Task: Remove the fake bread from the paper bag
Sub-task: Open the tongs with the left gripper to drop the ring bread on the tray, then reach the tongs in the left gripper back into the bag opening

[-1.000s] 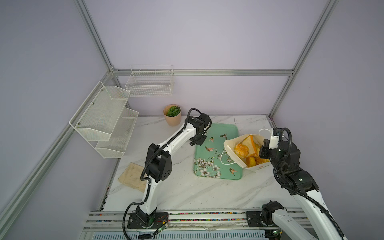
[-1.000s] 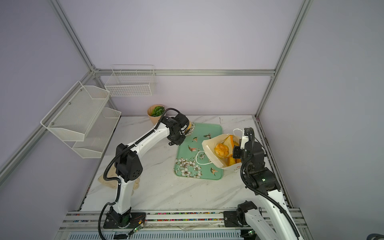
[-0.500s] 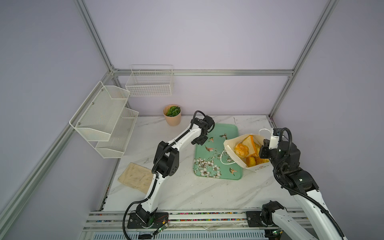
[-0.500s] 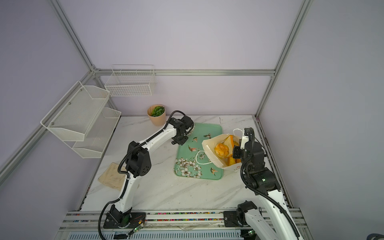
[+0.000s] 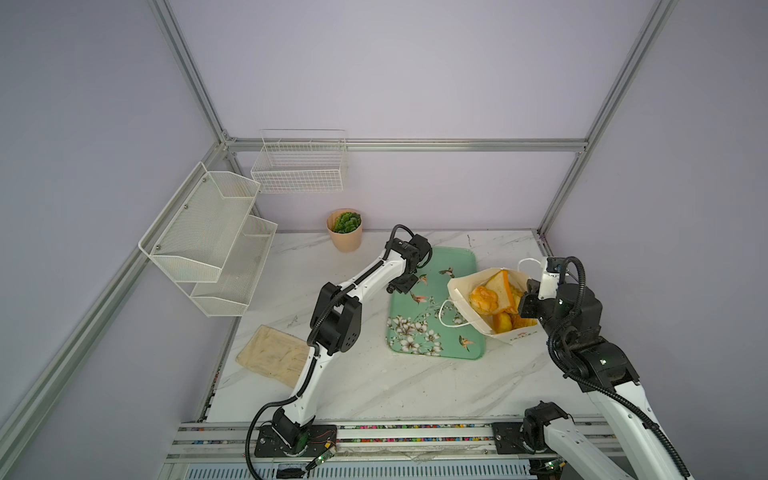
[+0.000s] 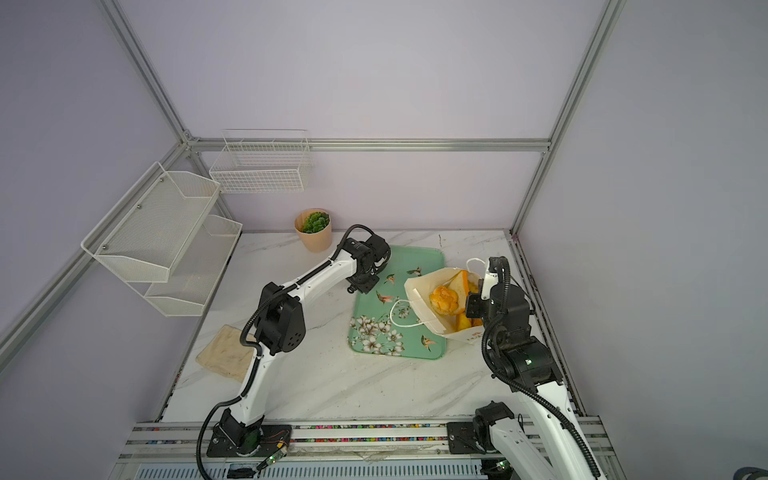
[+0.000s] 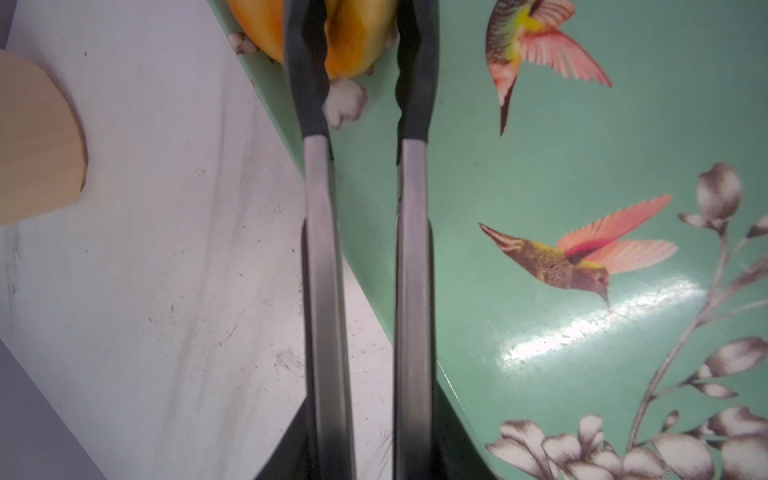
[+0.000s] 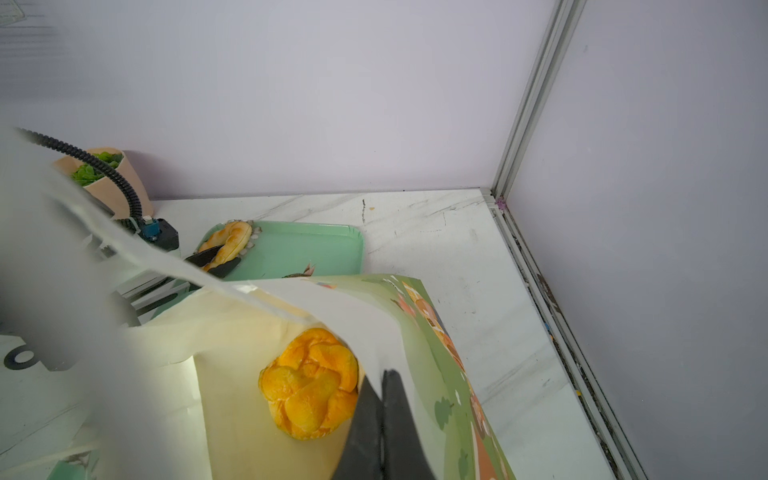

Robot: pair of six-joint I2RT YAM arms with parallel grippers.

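Observation:
The white paper bag (image 5: 461,299) (image 6: 419,299) lies tilted on the right side of the green tray (image 5: 449,266), mouth up and toward the left. Inside show a knotted golden bun (image 5: 482,299) (image 8: 311,382) and a toast slice (image 5: 500,284). My right gripper (image 8: 382,376) (image 5: 524,297) is shut on the bag's rim. A ridged loaf of fake bread (image 7: 357,37) (image 8: 230,241) rests on the tray's far left corner. My left gripper (image 7: 361,16) straddles it, fingers slightly parted. In both top views the left wrist hides that loaf.
A peach plant pot (image 5: 345,232) (image 7: 37,141) stands to the left of the tray's far left corner. A beige cloth (image 5: 274,355) lies at the front left. White mesh shelves (image 5: 208,237) and a wire basket (image 5: 299,166) hang on the walls. The metal frame (image 8: 536,291) runs close on the right.
The left arm has shifted slightly right over the tray's far corner, uncovering more of the cloth. Its fingers have parted a little around the loaf. The right arm and bag have not moved.

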